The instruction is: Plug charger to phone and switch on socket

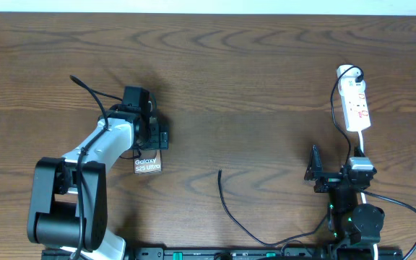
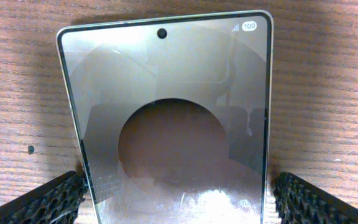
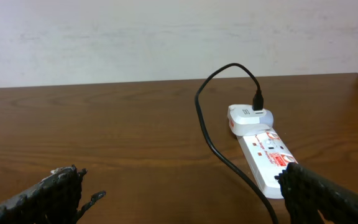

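Bare table between phone and socket; only charger there.

Overhead, you see only the lettered end of the phone; the left gripper covers the rest. The left wrist view's bottom edge cuts it off. On the socket, the red switches are too small to read; 1 finger hides its near end.

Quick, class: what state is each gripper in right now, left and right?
Left gripper: open, straddling the phone, not closed on it.
Right gripper: open, holding nothing.
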Robot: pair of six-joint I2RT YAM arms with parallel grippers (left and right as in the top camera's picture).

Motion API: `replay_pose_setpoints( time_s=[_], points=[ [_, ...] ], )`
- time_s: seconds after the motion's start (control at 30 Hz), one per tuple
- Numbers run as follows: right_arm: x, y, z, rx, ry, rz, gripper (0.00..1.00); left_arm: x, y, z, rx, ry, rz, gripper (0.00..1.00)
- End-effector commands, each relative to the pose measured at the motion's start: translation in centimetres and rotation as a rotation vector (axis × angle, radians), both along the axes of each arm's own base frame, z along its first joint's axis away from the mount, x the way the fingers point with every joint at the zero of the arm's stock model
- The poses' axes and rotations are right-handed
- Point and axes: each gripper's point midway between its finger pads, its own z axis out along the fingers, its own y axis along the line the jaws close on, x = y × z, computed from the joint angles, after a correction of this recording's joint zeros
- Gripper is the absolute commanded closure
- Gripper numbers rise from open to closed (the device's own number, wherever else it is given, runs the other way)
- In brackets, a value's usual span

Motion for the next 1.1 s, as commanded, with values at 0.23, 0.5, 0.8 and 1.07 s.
replay_pose_setpoints(
  time_s=[0.23, 0.5, 0.8, 1.07],
  points=[
    [-0.01, 0.08, -0.15, -0.012, 0.005, 0.002, 0.01, -2.84, -0.13, -2.49, -0.022, 0.133, 0.038, 0.02],
    [-0.01, 0.08, -0.15, -0.012, 0.005, 0.002, 0.01, -2.8, -0.13, -2.48, -0.022, 0.131, 0.037, 0.02],
    [-0.01, 0.08, -0.15, -0.012, 0.005, 0.002, 0.01, -2.71, -0.14, -2.48, -0.022, 0.128, 0.036, 0.05],
    [-0.01, 0.08, -0.15, -0.012, 0.005, 0.002, 0.01, -2.71, -0.14, -2.48, -0.022, 0.128, 0.033, 0.25]
  ],
)
